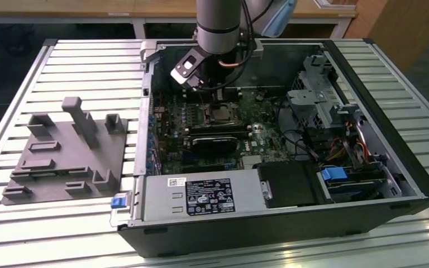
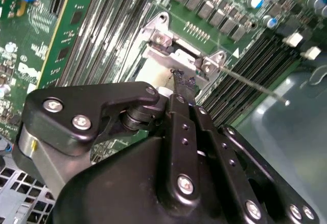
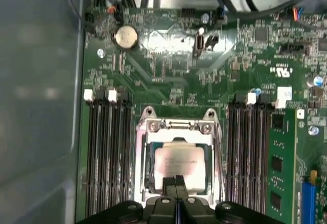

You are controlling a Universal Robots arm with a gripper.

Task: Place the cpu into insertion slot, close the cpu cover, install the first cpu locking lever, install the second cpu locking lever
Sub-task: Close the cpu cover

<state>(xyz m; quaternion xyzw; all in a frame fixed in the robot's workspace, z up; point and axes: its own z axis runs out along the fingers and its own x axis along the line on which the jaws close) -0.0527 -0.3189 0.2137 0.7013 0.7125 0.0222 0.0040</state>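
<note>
The cpu (image 3: pixel 179 163) lies flat in the insertion slot (image 1: pixel 218 115), its pale metal face showing through the window of the silvery cpu cover (image 3: pixel 148 152), which lies down around it. My gripper (image 3: pixel 176 182) is shut, its two black fingers pressed together with nothing between them. In the second wrist view the gripper (image 2: pixel 182 78) has its tips at the cover's (image 2: pixel 176 60) screwed edge; whether they touch it I cannot tell. A thin locking lever (image 2: pixel 250 83) runs out from that corner over the memory slots. In the exterior view the gripper (image 1: pixel 214 95) hangs just above the slot.
Long black memory slots (image 3: pixel 104 152) flank the socket on both sides. A circuit board stands in front of the socket, a power supply (image 1: pixel 199 195) at the case front, and drive cages with cables (image 1: pixel 326 100) at the exterior view's right. A grey fixture (image 1: pixel 65 151) stands on the slatted table.
</note>
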